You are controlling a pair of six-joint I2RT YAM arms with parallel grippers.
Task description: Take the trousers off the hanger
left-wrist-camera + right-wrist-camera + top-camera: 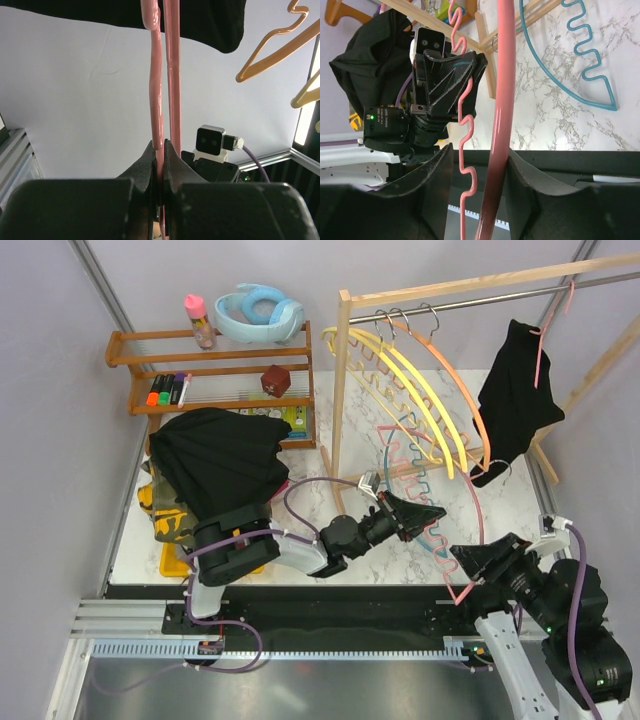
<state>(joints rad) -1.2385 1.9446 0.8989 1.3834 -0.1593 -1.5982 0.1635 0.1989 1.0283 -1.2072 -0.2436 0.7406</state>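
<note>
A large pink hanger (pixel 478 515) is off the rail at the right, with no trousers on it. My left gripper (pixel 435 515) is shut on the hanger's thin pink bar (pixel 156 100), with the black cloth (pixel 210 20) above it. My right gripper (pixel 465 558) is open at the hanger's lower end. The thick pink arc (pixel 502 100) and wavy bar (pixel 465 130) pass between its fingers (pixel 479 155), the arc close to the right one. A heap of black (pixel 215 455) and camouflage (pixel 165 518) garments lies at the left.
The wooden rack's post (pixel 342 390) stands mid-table, with yellow (pixel 400 390) and orange hangers on its rail and a blue one lying on the table. A wooden shelf (pixel 215 370) at the back left holds markers, a pink bottle (pixel 200 322) and a light-blue ring (pixel 260 312).
</note>
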